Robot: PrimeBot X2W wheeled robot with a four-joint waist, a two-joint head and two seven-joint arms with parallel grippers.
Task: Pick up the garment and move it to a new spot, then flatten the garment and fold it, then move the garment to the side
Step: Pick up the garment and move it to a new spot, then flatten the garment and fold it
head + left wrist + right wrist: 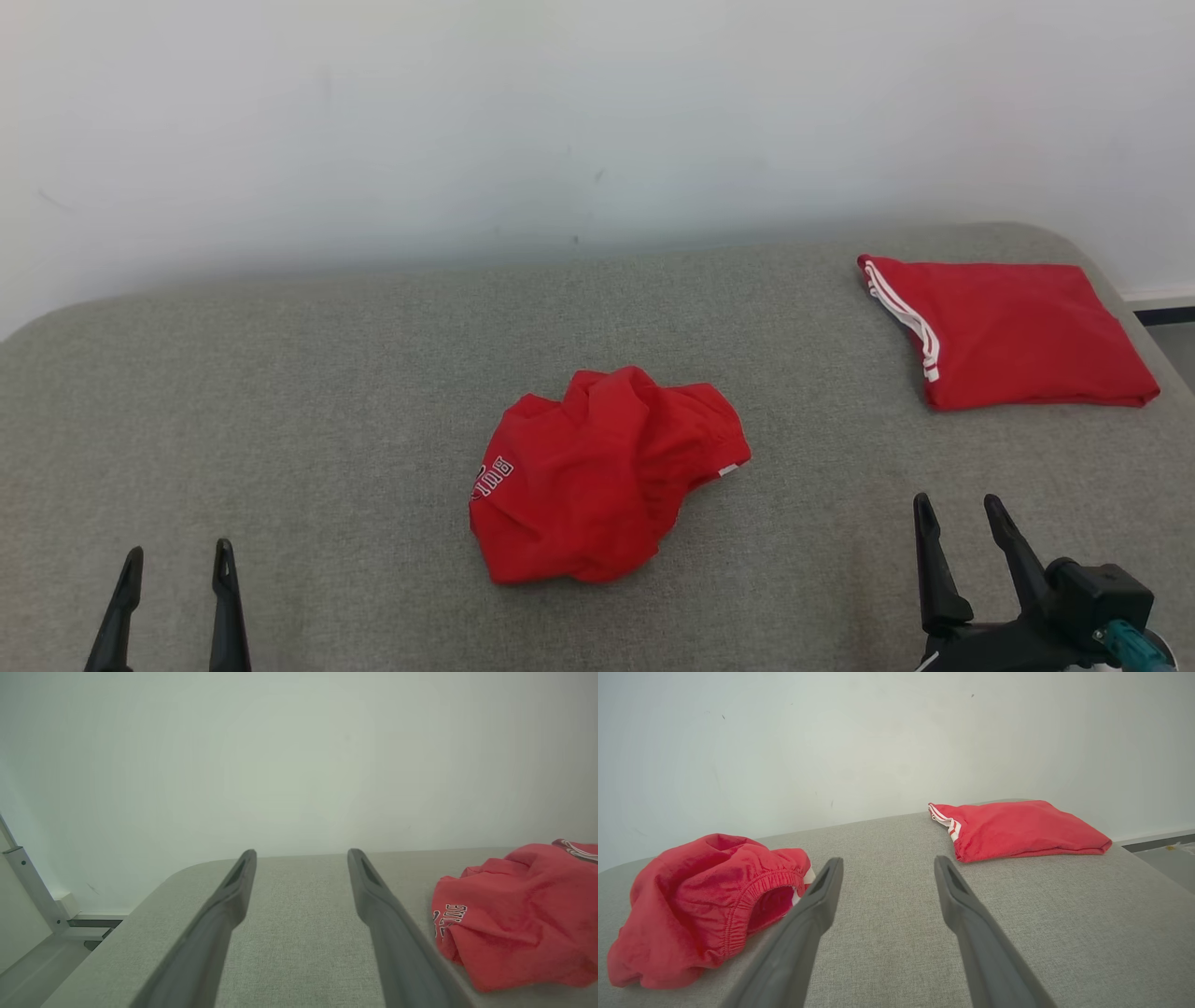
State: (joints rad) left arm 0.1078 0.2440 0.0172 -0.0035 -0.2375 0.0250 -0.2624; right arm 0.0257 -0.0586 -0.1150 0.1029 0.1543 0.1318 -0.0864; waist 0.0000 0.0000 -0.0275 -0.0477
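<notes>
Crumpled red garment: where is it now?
In the head view the crumpled red garment lies centred on the grey cushion, ahead of and between the left gripper and right gripper; the folded red garment sits back right.

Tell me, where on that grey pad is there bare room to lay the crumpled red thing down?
The widest bare stretch of pad lies between the left pincer, the crumpled garment and the wall. A narrower gap lies between that garment and the folded garment. The far right corner is crowded.

garment (607, 476) print part-hidden, left tool (179, 549) cropped btm
</notes>
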